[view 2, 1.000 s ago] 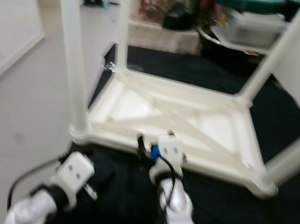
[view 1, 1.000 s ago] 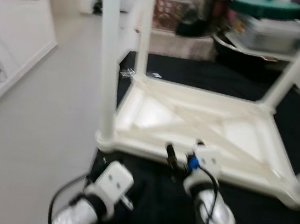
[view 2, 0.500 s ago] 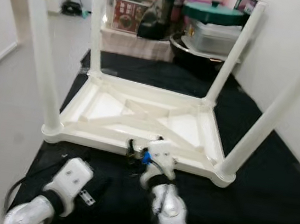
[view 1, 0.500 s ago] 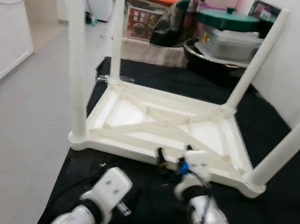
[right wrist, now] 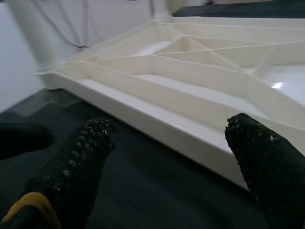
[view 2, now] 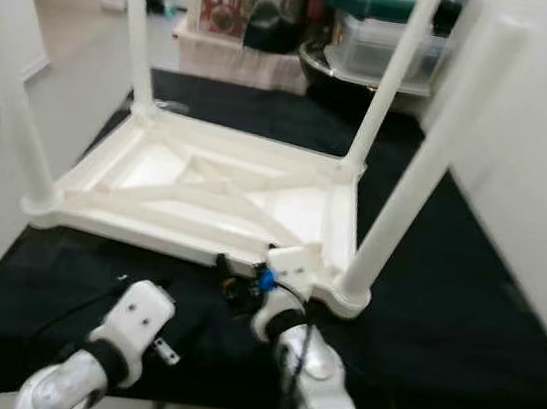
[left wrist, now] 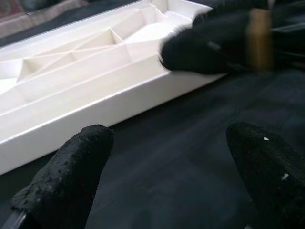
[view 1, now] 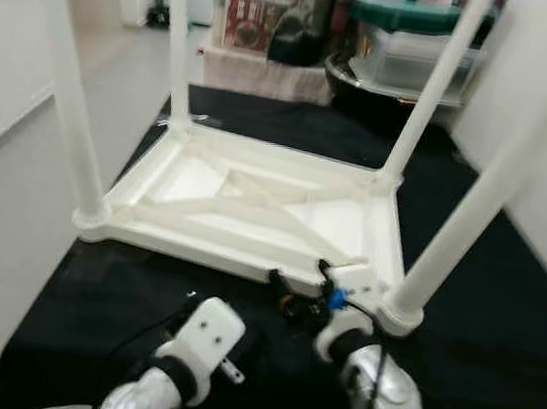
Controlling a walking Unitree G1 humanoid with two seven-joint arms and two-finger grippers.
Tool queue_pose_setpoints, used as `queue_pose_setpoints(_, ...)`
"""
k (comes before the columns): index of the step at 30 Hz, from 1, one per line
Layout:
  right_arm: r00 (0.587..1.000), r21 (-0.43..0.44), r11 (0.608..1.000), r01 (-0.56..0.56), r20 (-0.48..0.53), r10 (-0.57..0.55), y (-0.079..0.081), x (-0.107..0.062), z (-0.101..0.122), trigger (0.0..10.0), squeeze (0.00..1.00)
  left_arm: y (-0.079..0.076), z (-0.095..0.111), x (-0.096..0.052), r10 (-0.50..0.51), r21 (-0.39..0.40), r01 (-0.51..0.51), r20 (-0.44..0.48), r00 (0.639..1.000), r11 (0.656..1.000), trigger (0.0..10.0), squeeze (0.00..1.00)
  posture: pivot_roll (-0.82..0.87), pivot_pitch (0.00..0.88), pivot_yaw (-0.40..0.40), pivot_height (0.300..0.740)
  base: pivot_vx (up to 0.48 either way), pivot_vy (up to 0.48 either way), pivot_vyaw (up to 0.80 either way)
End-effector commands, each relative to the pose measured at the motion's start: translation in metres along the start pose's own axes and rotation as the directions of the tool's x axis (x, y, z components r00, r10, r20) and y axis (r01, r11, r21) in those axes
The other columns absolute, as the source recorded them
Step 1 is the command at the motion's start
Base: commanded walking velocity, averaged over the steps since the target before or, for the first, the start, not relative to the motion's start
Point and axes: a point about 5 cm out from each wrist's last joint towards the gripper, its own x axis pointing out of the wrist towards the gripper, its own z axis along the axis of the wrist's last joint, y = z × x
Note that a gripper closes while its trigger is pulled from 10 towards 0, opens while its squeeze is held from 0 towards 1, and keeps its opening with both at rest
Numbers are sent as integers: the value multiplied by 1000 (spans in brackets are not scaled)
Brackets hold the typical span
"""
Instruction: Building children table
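The white children's table [view 1: 252, 212] lies upside down on the black mat [view 1: 498, 335], top face down, all four legs [view 1: 493, 183] standing up from its corners. The ribbed underside faces the camera, and the near rim runs across just ahead of both arms.

The right gripper [view 1: 299, 291] sits right at that near rim, close to the near-right corner leg. Its wrist view shows the two black fingers [right wrist: 78, 162] spread wide with nothing between them, the rim just beyond. The left gripper [left wrist: 167, 162] hangs lower and to the left over the mat, nearer the robot; its fingers are also parted and empty, aimed at the same rim, with the right gripper's dark shape crossing its far side.

By my reading, the legs are in and assembly looks close to done; the step in hand seems to be lining up on the near edge. Next move likely calls for both grippers to close on the rim or a leg and tip the table upright. Both need a firm bite, since the plastic looks smooth. Clutter and storage boxes [view 1: 415, 52] crowd the far side.
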Motion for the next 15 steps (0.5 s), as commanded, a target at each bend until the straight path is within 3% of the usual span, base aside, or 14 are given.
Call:
queue_pose_setpoints(1, 997, 41, 996, -78, 6, 78, 10, 2, 1, 10000, 0, 3, -5, -1, 11, 7, -11, -30, 999, 1000, 10000, 0, 87, 21, -90, 740, 0, 0, 0)
queue_pose_setpoints(2, 986, 49, 985, -163, -7, 164, 9, -4, 2, 10000, 0, 4, -4, -2, 12, 6, -11, -29, 1000, 1000, 10000, 0, 88, 22, -90, 740, 0, 0, 0)
queue_pose_setpoints(4, 986, 49, 985, -163, -7, 164, 9, -4, 2, 10000, 0, 4, -4, -2, 12, 6, -11, -29, 1000, 1000, 10000, 0, 88, 22, -90, 740, 0, 0, 0)
queue_pose_setpoints(6, 952, 53, 955, -292, -75, 295, -2, -20, 6, 10000, 0, 4, -4, -2, 13, 2, -13, -29, 1000, 1000, 10000, 0, 84, 27, -89, 740, 0, 0, 0)
queue_pose_setpoints(7, 934, 14, 943, -333, -130, 332, -12, -30, 9, 10000, 0, 4, -3, -3, 11, 1, -11, -30, 999, 1000, 10000, 0, 83, 28, -88, 740, 0, 0, 0)
queue_pose_setpoints(8, 934, 14, 943, -333, -130, 332, -12, -30, 9, 10000, 0, 4, -3, -3, 11, 1, -11, -30, 999, 1000, 10000, 0, 83, 28, -88, 740, 0, 0, 0)
queue_pose_setpoints(9, 910, -45, 930, -365, -229, 346, -25, -41, 10, 10000, 0, 4, -3, -3, 10, 0, -10, -31, 999, 1000, 10000, 0, 80, 27, -85, 740, 0, 0, 0)
queue_pose_setpoints(10, 857, -150, 895, -420, -391, 336, -46, -62, 12, 10000, 0, 3, -3, -4, 6, -5, -6, -31, 999, 1000, 10000, 0, 74, 30, -80, 740, 0, 0, 0)
queue_pose_setpoints(15, 815, -149, 885, -441, -479, 325, -68, -84, 27, 10000, 0, 2, -4, -4, 2, -8, -2, -33, 999, 1000, 10000, 0, 65, 30, -79, 740, 0, 0, 0)
